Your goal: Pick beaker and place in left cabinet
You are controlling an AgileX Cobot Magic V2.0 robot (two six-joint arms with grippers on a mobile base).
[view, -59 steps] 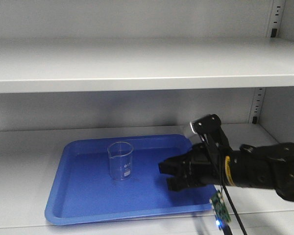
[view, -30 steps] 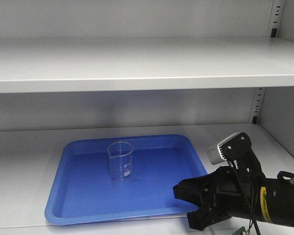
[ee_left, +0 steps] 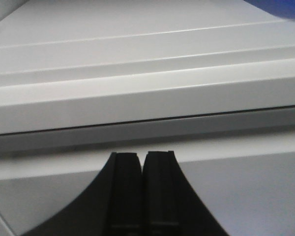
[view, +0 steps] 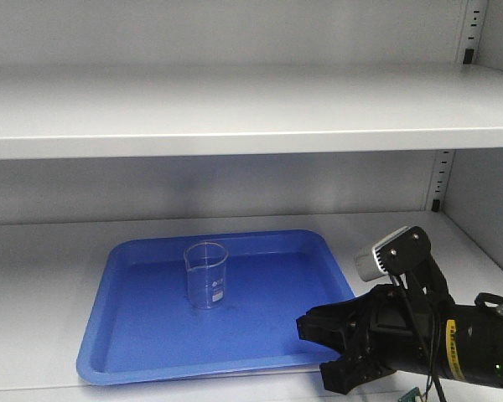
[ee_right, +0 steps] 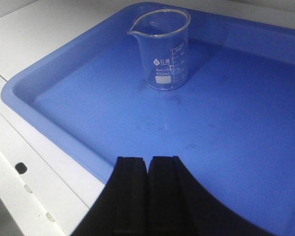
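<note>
A lab storeroom is showing here: a graduated glass beaker (view: 206, 275) is standing on a blue tray (view: 151, 335) inside a grey metal cabinet (view: 235, 109).

The beaker (ee_right: 163, 49) is clear, glossy glass with white printed marks, standing on a smooth blue plastic tray (view: 134, 335) with a faint sheen — around it the left cabinet (view: 235, 109) shows matt, light grey painted metal, and the right gripper (view: 323, 347) looks matt black plastic.
</note>
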